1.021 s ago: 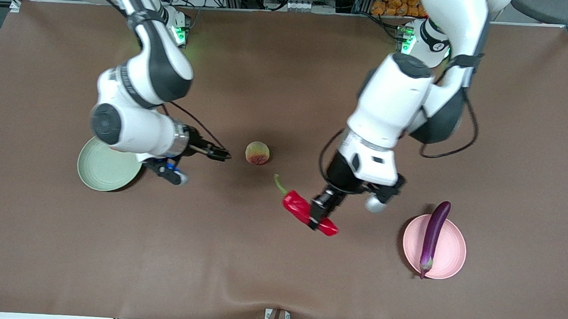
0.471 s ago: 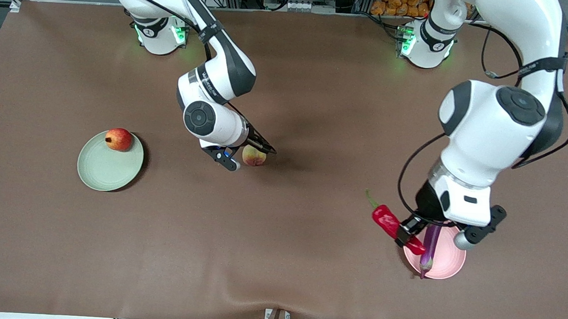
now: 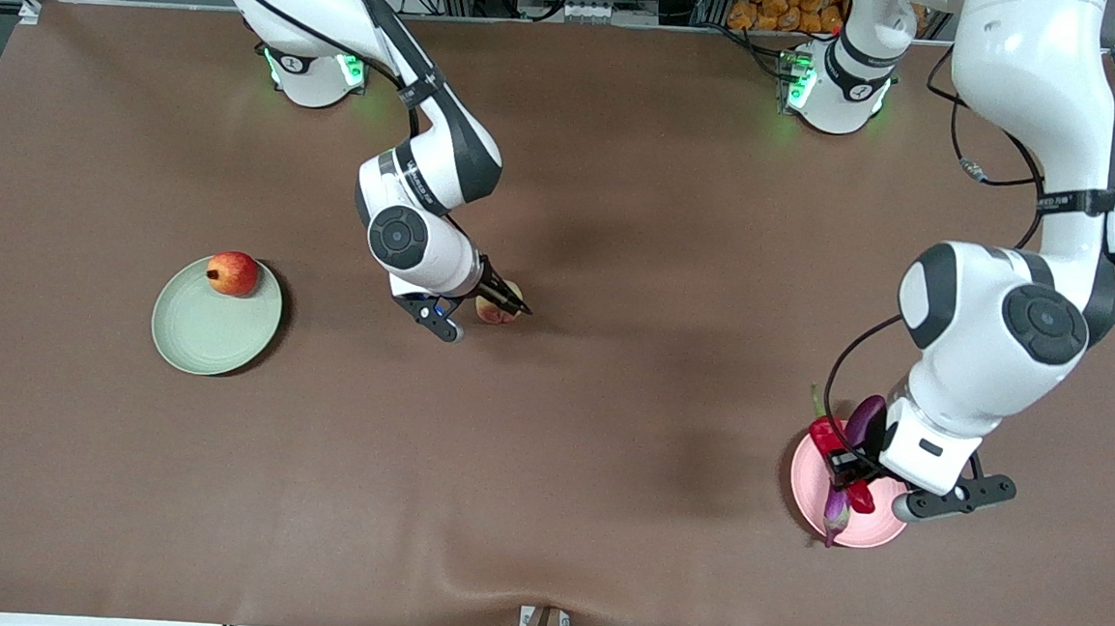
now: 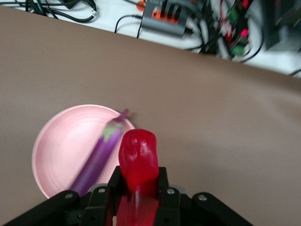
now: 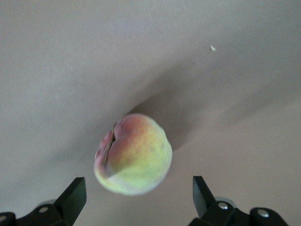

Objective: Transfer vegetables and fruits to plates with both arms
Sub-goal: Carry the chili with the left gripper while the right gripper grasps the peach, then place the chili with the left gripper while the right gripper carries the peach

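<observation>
- Table (image 3: 604, 509): brown cloth over the whole top; a small crease at the edge nearest the front camera.
- Left arm (image 3: 1002, 321): reaches down over the pink plate and covers part of it in the front view.
- Right arm (image 3: 418, 217): bent down over mid-table, its wrist partly hiding the peach in the front view.
- Green plate (image 3: 208, 335): toward the right arm's end of the table. Apple (image 3: 233, 273) sits on its rim area, on the edge farther from the front camera.
- Pink plate (image 3: 868, 530): toward the left arm's end. Eggplant (image 3: 866, 416) lies across it, both ends overhanging the rim.
- Left gripper (image 3: 844, 463): over the pink plate, clamped on the chili pepper (image 4: 138, 160), which hangs just beside the eggplant.
- Right gripper (image 3: 505, 300): spread wide, one finger (image 5: 73, 197) either side of the peach (image 5: 134, 154), not touching it.
- Peach: on the cloth at mid-table, well apart from both plates.
</observation>
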`<state>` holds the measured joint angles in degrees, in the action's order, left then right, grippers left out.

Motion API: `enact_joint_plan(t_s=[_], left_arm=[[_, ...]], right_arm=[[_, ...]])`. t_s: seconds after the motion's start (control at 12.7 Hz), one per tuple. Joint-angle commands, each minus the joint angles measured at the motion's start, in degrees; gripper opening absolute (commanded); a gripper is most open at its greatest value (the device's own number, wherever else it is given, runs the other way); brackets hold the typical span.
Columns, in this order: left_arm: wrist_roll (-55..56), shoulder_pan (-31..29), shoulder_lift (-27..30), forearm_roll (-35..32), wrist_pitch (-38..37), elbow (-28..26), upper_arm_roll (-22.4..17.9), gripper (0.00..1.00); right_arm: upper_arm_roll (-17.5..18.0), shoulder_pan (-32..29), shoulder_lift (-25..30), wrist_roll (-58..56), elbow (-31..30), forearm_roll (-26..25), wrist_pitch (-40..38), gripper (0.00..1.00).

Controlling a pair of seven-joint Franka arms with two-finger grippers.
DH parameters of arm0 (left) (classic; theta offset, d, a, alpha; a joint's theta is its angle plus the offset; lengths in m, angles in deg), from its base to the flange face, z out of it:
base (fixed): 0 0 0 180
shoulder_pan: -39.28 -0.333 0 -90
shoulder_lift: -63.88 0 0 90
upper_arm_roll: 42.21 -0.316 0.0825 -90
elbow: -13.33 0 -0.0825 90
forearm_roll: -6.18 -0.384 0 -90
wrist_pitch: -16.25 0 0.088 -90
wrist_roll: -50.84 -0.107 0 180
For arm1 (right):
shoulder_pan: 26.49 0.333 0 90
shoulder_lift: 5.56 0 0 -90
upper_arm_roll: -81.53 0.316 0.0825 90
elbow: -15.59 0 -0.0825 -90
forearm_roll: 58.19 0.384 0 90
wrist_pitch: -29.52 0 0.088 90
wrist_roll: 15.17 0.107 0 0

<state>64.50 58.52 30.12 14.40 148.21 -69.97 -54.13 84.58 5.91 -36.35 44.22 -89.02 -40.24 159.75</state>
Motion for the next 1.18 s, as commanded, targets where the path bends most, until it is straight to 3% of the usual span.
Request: enact_joint_plan(t_s=[0.0,0.24,0.31,0.39,0.47,0.63,0.79,1.1], left_arm=[[-7.59,-1.39,-3.85,-6.51,0.57,1.13,0.49,0.0],[-10.75,-4.02,-7.37,-12.68,6.09,1.22,0.58,0.0],[-12.77,-5.25,-7.99,-13.39,6.89,1.22,0.58,0.0],[-14.97,-6.13,-8.52,-13.49,8.38,1.22,0.58,0.0],[-17.16,-6.83,-9.13,-13.49,9.35,1.22,0.67,0.0],[-20.33,-7.63,-10.71,-13.4,12.33,1.3,0.67,0.0],[-23.77,-8.42,-12.47,-13.05,16.29,1.3,1.28,0.0],[-23.69,-8.33,-13.53,-12.87,17.01,1.22,2.25,0.0]], right_arm=[[-0.68,1.43,-2.69,3.1,0.28,-1.25,4.23,1.0],[-0.59,1.61,-3.4,3.19,0.37,-1.25,4.94,1.0],[-0.59,1.7,-3.48,3.19,0.46,-1.34,4.94,0.66],[-0.59,1.79,-3.31,3.1,0.63,-1.34,4.6,0.14],[-0.59,1.27,-3.14,2.93,0.89,-1.34,4.24,0.0],[-0.77,0.04,-2.78,1.62,2.38,-1.34,3.2,0.0],[-0.95,-3.03,-2.52,-2.32,6.5,-1.78,-4.59,0.0],[-1.83,-17.51,1.43,-25.93,8.72,-4.49,-18.15,0.0]])
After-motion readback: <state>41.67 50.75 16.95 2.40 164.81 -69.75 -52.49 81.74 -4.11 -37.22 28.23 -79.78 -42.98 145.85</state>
